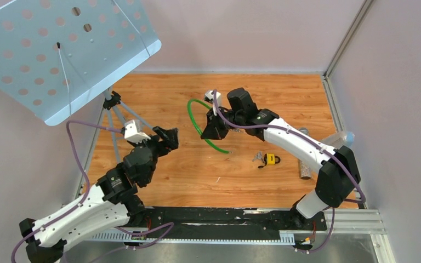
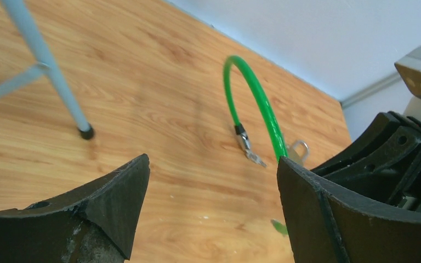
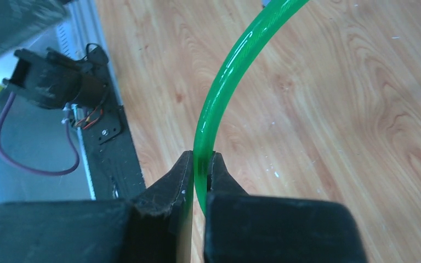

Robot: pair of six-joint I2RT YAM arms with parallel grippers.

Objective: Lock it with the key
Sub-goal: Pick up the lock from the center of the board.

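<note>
I see orange wooden tabletop (image 2: 142,82) open straight ahead of left gripper (image 2: 212,161), nothing between its spread fingers. Grey metal tripod leg (image 2: 49,60) blocks its front-left. Thin green plastic-coated cable loop (image 2: 255,104) arches ahead-right, pinched in right gripper (image 3: 200,164), crowding that side. Small yellow padlock (image 1: 272,159) lies well apart from both grippers.

A thin green cable (image 3: 226,71) is bent into a loop and held up in the air, pinched tight by the right gripper (image 3: 200,163). A small metal tip (image 2: 245,143) is seen at one end. A little yellow padlock (image 1: 272,159) is laid flat nearby, with what may be keys (image 1: 259,158) touching it.
</note>
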